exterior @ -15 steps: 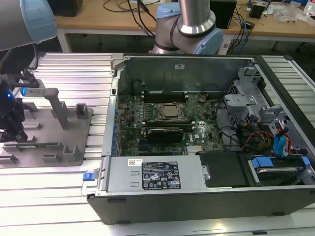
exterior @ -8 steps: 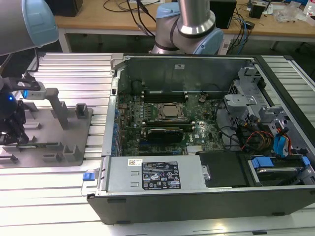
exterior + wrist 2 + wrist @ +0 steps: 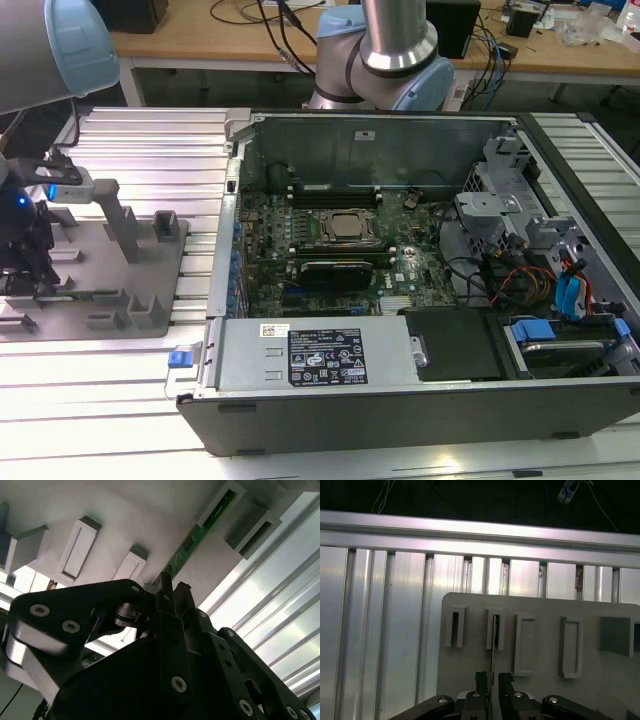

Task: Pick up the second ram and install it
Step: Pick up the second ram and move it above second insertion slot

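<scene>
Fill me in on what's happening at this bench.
A robot arm's gripper is down over the grey holder tray beside an open computer case, lined up on the second ram, a thin green stick standing on edge in one of the tray's slots. The stick is still in the tray, not yet on the motherboard.

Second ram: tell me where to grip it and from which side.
Grip the second ram across its flat faces, on the stretch clear of the gray holder's slotted block, coming from above. It stands on edge, so only its thin top edge and faces are exposed. The open gripper straddles it so.
</scene>
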Robot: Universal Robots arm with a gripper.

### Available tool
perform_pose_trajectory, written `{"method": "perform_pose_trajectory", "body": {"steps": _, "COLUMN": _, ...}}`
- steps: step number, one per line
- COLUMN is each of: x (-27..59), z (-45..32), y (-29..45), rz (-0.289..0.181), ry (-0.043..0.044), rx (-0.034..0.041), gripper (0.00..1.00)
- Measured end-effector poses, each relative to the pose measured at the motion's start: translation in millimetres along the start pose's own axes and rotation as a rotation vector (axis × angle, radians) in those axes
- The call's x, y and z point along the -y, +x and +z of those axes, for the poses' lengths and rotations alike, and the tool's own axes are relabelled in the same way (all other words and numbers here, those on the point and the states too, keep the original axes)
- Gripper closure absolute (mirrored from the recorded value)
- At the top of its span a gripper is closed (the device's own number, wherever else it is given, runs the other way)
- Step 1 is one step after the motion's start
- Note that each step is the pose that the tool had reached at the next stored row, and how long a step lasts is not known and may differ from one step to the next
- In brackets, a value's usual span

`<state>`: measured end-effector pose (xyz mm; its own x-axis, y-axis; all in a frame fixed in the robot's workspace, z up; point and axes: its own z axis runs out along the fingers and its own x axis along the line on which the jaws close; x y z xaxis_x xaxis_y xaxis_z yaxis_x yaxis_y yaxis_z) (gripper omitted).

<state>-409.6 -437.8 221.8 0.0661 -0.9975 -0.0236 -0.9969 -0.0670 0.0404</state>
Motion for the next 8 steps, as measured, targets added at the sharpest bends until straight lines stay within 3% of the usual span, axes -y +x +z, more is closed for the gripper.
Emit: {"method": "perform_pose_trajectory", "body": {"steps": 8, "x": -0.4, "z": 11.5, "y": 0.4, "rz": -0.009, "ry": -0.0005, "rx": -0.0011, "gripper": 0.78}}
